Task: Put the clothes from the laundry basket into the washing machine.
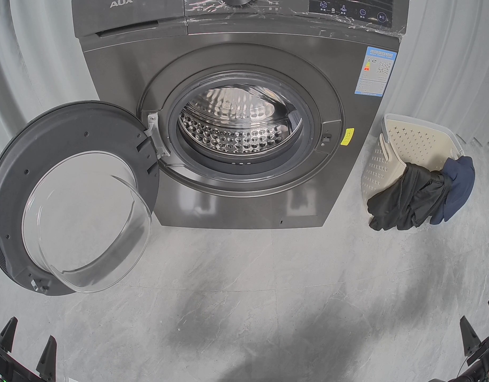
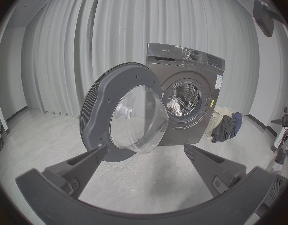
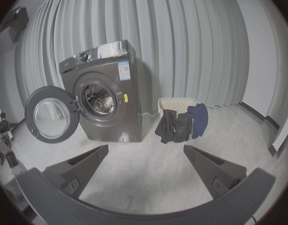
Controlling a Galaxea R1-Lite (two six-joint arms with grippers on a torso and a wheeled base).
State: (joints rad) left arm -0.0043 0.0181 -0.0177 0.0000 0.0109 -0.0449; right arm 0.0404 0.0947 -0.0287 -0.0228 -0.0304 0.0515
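A grey front-loading washing machine (image 1: 239,107) stands ahead with its round door (image 1: 69,197) swung wide to the left and the steel drum (image 1: 236,120) bare. To its right a cream laundry basket (image 1: 414,139) holds a black garment (image 1: 409,197) and a navy one (image 1: 459,184), both draped over its front rim. My left gripper (image 1: 27,346) is low at the near left, open and holding nothing. My right gripper (image 1: 481,324) sits low at the near right, also open, well short of the basket (image 3: 178,105) and the black garment (image 3: 173,127).
Pale marble-look floor (image 1: 266,293) stretches between me and the machine. The open door juts into the left side of that space. Grey pleated curtains (image 2: 87,47) line the wall behind the machine, and a white wall closes the right side.
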